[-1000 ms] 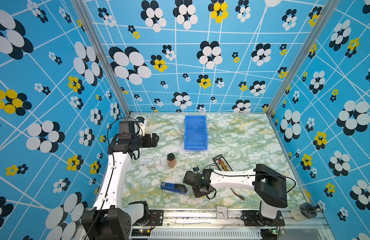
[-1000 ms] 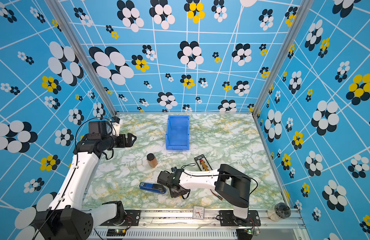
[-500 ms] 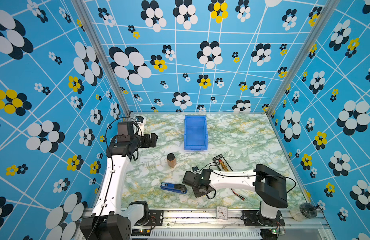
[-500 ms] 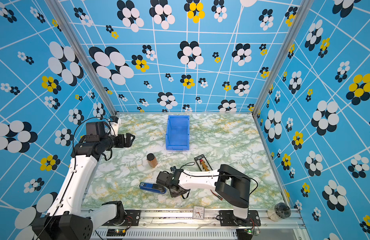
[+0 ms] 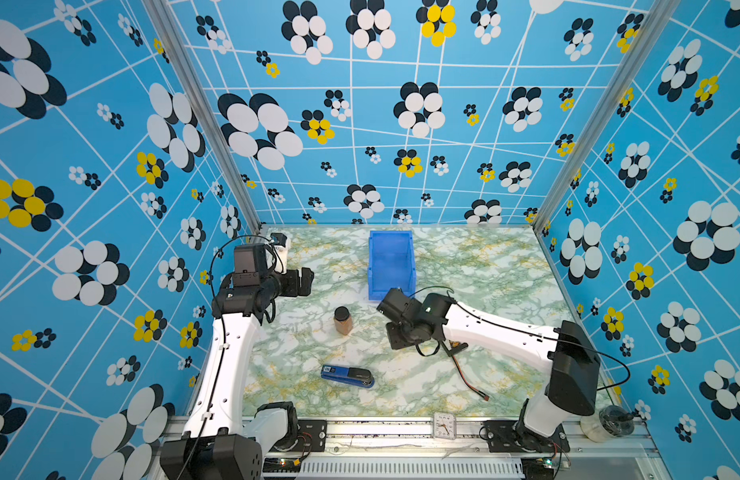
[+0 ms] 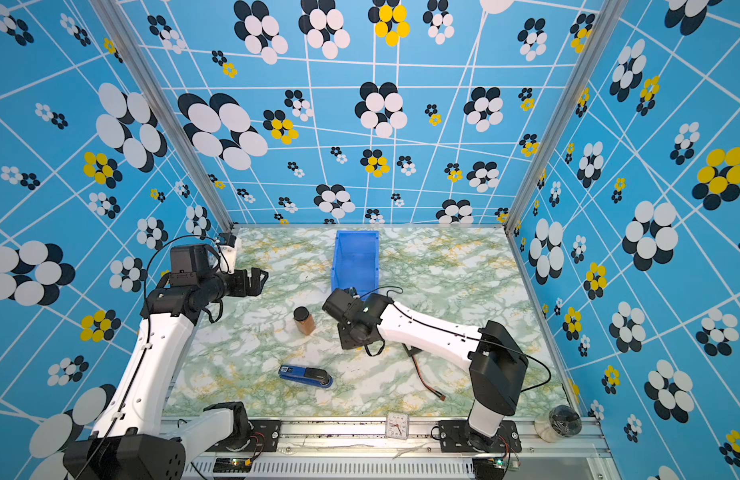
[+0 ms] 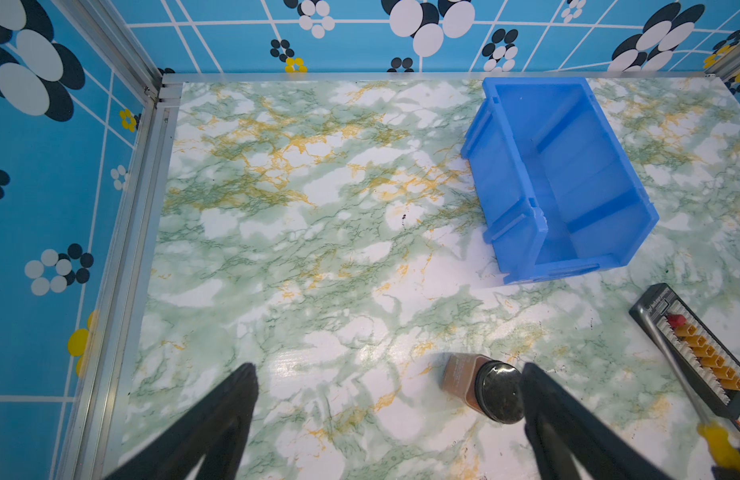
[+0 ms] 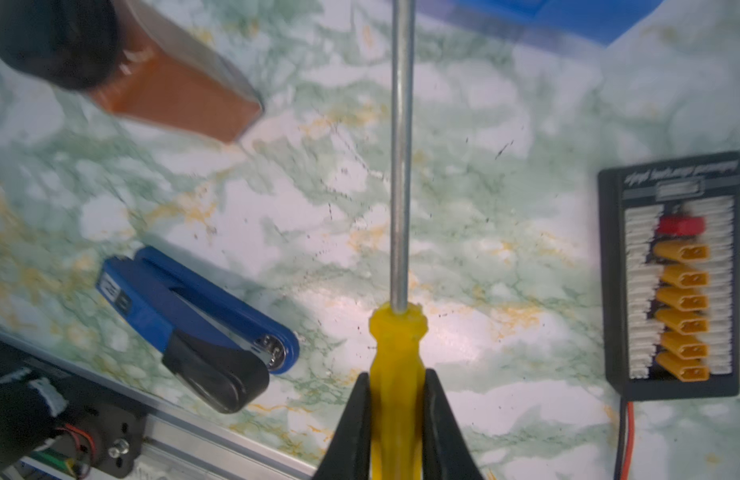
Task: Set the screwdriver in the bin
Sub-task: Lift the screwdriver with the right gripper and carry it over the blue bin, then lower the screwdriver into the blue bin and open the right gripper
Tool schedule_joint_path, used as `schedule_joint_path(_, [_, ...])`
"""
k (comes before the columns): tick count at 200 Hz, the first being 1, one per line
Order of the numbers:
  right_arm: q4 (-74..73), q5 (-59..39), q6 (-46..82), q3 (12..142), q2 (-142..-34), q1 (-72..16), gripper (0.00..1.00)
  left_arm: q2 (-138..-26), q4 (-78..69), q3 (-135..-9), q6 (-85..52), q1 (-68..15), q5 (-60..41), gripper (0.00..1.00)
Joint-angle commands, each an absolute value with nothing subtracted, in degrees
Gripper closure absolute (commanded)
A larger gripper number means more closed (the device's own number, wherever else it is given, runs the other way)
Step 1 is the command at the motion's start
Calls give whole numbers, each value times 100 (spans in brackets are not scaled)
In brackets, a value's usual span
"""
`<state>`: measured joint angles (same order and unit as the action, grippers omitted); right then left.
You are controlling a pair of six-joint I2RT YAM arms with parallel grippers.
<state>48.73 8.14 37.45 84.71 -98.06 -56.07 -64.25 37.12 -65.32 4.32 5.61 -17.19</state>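
The screwdriver (image 8: 397, 353) has a yellow handle and a thin grey shaft. My right gripper (image 8: 396, 378) is shut on the handle, and the shaft points toward the blurred blue bin (image 8: 567, 16). In both top views the right wrist (image 5: 414, 320) hovers just in front of the bin (image 5: 391, 266) (image 6: 355, 262) and hides its fingers and the tool. The left wrist view shows the bin (image 7: 567, 178) with nothing in it, and the screwdriver (image 7: 719, 446) at the frame's edge. My left gripper (image 5: 301, 282) (image 7: 387, 374) is open, holds nothing, and stays raised at the left.
A brown jar with a black lid (image 5: 342, 320) stands left of the right wrist. A blue-and-black stapler (image 5: 347, 376) lies near the front. A flat black device (image 8: 671, 274) with red-and-black wires (image 5: 468, 378) lies under the right arm. A small clock (image 5: 444, 425) sits on the front rail.
My right arm has risen and moved away from the front toward the bin, carrying the screwdriver. The left arm has barely moved.
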Motion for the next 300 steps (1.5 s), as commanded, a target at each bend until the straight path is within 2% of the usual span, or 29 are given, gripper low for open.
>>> schedule_joint_path(1, [5325,632,2989,9429,-10203,-5095,82,-6269,4002,-6621,633,536,-2105,1])
schedule_joint_path(60, [5985,434,2174,12097,-12104,-4131,83,-5901,4451,-6610,917,359,-2077,1])
schedule_joint_path(103, [6131,325,2043,13042,-13113,-3863,83,-5707,4635,-6634,917,343,-2052,1])
schedule_joint_path(189, [6302,378,1932,14260,-14383,-3758,83,-5704,4568,-6624,705,304,-2127,1])
schedule_joint_path(300, [5915,168,2162,14566,-15064,-3753,81,-5793,4438,-6602,571,293,-2206,1])
